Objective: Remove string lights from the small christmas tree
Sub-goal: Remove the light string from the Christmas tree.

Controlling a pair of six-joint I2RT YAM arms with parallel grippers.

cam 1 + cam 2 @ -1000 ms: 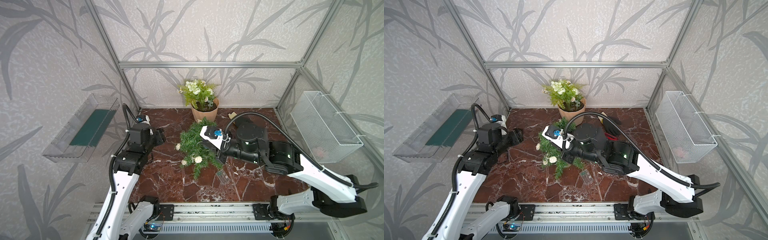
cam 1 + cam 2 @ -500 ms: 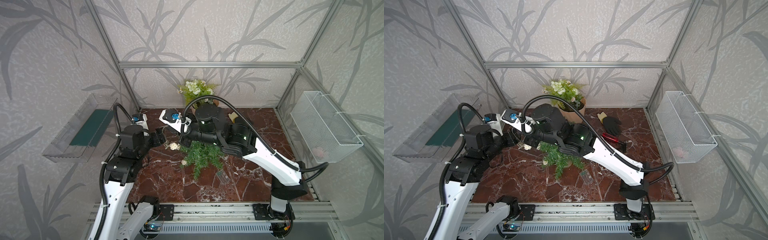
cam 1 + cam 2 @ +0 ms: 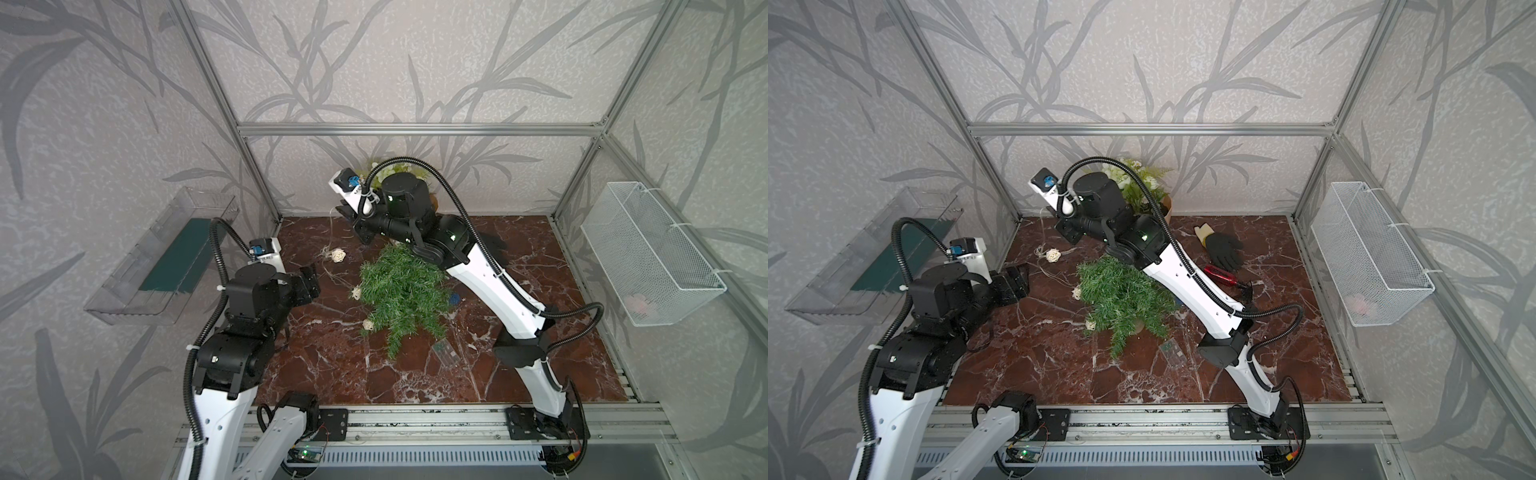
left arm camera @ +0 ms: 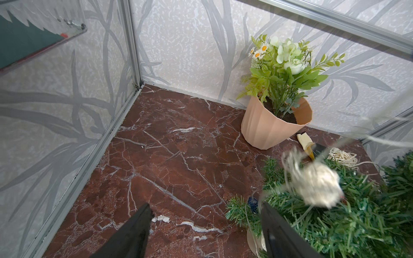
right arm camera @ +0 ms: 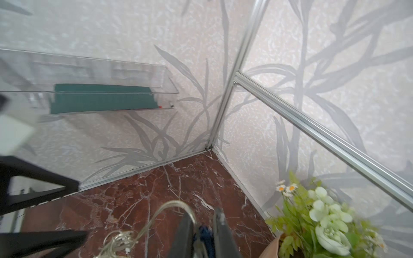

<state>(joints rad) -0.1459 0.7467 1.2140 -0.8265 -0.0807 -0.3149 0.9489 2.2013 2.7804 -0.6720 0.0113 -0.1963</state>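
Right wrist: right gripper (image 5: 203, 216) pinches string lights (image 5: 204, 234) (blurred, cropped).

I record the tree (image 3: 399, 291) as dark green, the string lights (image 3: 338, 255) as cream-white balls on pale wire. The bench (image 3: 332, 374) is red-brown, white-veined marble.

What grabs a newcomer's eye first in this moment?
The dark-green small christmas tree fills mid-table, the right arm arched over it. The right claw, raised at the back, is shut on a blue ball of the string lights; pale wire trails to cream balls beside the tree.
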